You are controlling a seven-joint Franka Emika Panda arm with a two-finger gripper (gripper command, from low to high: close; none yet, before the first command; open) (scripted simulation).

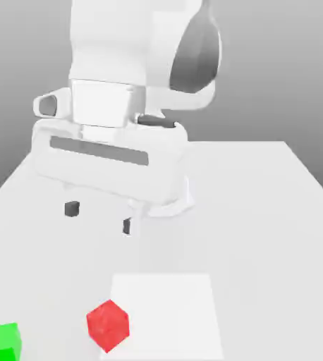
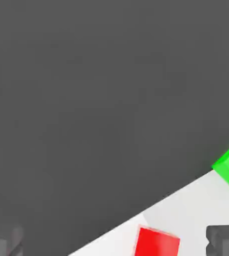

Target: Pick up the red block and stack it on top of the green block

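Simply a matte red block (image 1: 108, 325), beside green block (image 1: 1, 343)

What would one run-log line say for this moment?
gripper: open, empty, raised above the table | red block: on table, untouched | green block: on table, apart from red | stacking: not started

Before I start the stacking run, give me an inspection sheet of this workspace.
Surface: white table with a brighter white square patch near the exterior view's bottom edge.
Job's things: red block on the table at the patch's left edge, turned corner-on; green block apart from it, toward the exterior view's left; nothing stacked.
Clutter: nothing seen.
Grippers: end effector open, empty, above the table, behind both blocks in the exterior view.
Cables: nothing seen.
Surroundings: plain grey backdrop.
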